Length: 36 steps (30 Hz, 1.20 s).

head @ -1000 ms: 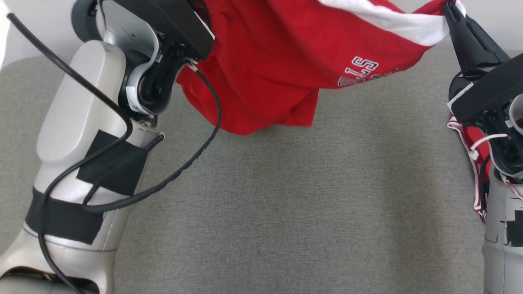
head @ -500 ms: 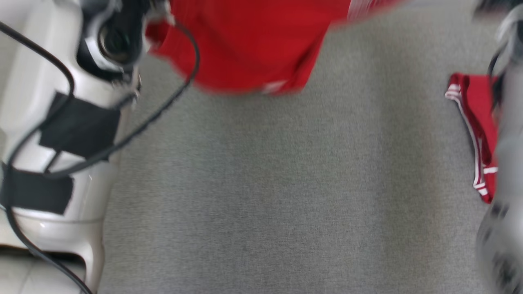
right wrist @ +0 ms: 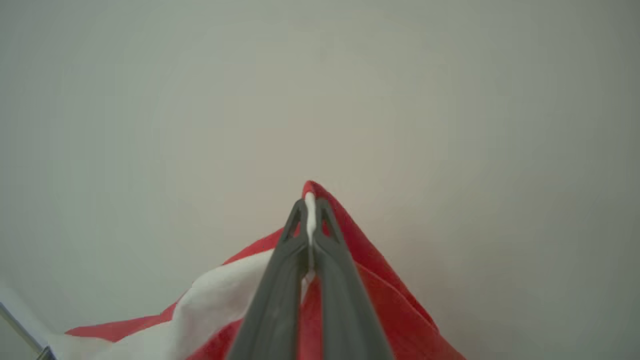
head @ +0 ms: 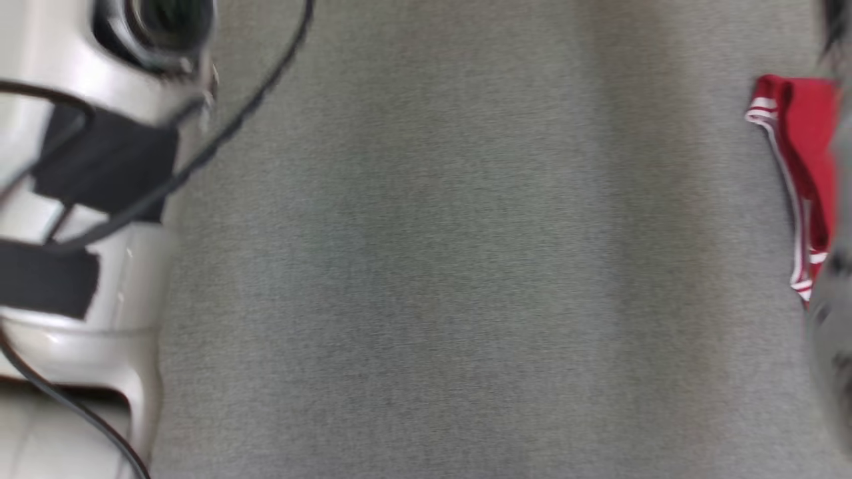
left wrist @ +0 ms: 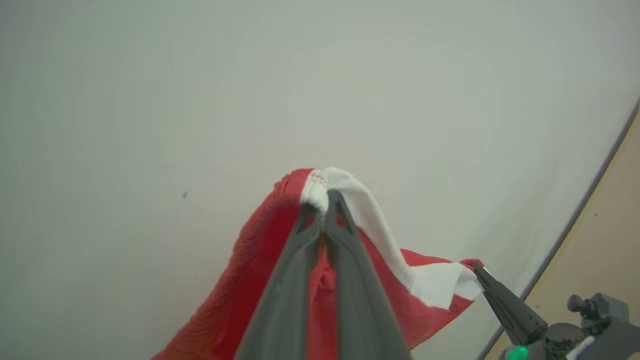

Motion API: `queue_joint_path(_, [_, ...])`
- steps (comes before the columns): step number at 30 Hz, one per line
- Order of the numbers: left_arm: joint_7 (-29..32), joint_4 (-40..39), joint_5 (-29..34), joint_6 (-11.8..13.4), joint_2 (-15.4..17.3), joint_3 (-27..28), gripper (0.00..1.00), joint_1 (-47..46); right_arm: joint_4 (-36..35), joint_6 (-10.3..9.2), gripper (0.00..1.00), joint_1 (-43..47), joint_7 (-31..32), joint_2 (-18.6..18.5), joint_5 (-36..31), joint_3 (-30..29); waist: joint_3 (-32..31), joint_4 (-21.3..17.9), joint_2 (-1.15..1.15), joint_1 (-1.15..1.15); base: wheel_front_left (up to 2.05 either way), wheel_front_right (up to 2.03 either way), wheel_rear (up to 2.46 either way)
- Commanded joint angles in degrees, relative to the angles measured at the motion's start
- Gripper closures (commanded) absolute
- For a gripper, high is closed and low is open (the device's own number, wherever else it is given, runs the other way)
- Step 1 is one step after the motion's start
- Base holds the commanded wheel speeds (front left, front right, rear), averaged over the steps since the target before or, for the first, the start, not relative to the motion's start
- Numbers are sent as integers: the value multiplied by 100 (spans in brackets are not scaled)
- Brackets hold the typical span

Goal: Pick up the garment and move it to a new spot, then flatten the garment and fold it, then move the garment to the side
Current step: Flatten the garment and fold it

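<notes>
The garment (left wrist: 240, 280) is red with a white band (left wrist: 380, 225) and hangs in the air in front of a pale wall. My left gripper (left wrist: 325, 197) is shut on one bunched corner where red meets white. My right gripper (left wrist: 479, 272) pinches the far end of the same band. In the right wrist view my right gripper (right wrist: 310, 205) is shut on a fold of the garment (right wrist: 380, 270). In the blurred head view, red cloth with white stripes (head: 805, 146) lies at the right edge; I cannot tell whether it belongs to the held garment.
A grey fabric surface (head: 432, 266) spreads below me. My pale left forearm (head: 86, 166) with black tape and a black cable (head: 253, 86) stands at the left, a blurred grey arm (head: 832, 346) at the right. A tan strip (left wrist: 600, 250) borders the wall.
The whole head picture has shifted, so the camera moved; the hanging garment and both grippers have gone out past its top edge. Both grips stay shut.
</notes>
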Motion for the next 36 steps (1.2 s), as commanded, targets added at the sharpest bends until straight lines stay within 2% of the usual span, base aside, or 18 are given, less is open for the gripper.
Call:
queue_joint_path(1, [-3, 61, -192, -24, 30, -31, 100, 261, -204, -2, 100, 398, 283, -61, -34, 34, 64, 189, -1, -1, 0, 0, 0])
queue_joint_path(5, [330, 30, -280, -97, 1, -620, 100, 691, -1432, -1, 100, 1719, 1616, -240, -135, 125, 109, 431, -1, -1, 0, 0, 0])
queue_joint_path(8, [667, -37, -335, -107, 55, -985, 100, 1156, -2644, -1, 100, 2953, 2770, -203, -248, -89, 16, 544, -1, -1, 0, 0, 0])
queue_joint_path(12, [970, -290, -279, -52, 358, -1235, 100, 1791, -4380, -1, 100, 4544, 4197, -59, -351, -643, -177, 643, -1, -1, 0, 0, 0])
queue_joint_path(14, [1105, -494, -426, 9, 431, -1266, 100, 2256, -5136, -2, 100, 5231, 4719, -5, -396, -881, -292, 686, -1, -1, 0, 0, 0])
queue_joint_path(16, [1277, -736, -449, 134, 662, -1337, 100, 2709, -5676, -1, 100, 5796, 5125, 13, -222, -1033, -440, 704, -1, -1, 0, 0, 0])
queue_joint_path(21, [1719, -1677, -736, 453, 1083, -1376, 100, 3825, -6347, -1, 100, 6876, 5685, 9, 155, -1175, -822, 696, -1, -1, 0, 0, 0])
queue_joint_path(26, [2104, -2587, -944, 861, 1615, -1382, 100, 4860, -6752, -1, 100, 7700, 6245, 10, 206, -1097, -1052, 706, -1, -1, 0, 0, 0])
queue_joint_path(33, [2259, -3574, -1231, 1507, 2169, -1155, 100, 6056, -7032, -1, 100, 8557, 6677, 9, 29, -1178, -1211, 754, -1, -1, 0, 0, 0])
queue_joint_path(36, [2347, -3911, -1295, 1713, 2352, -1105, 100, 6457, -7052, -1, 100, 8785, 6602, 8, 256, -1256, -1259, 780, -1, -1, 0, 0, 0])
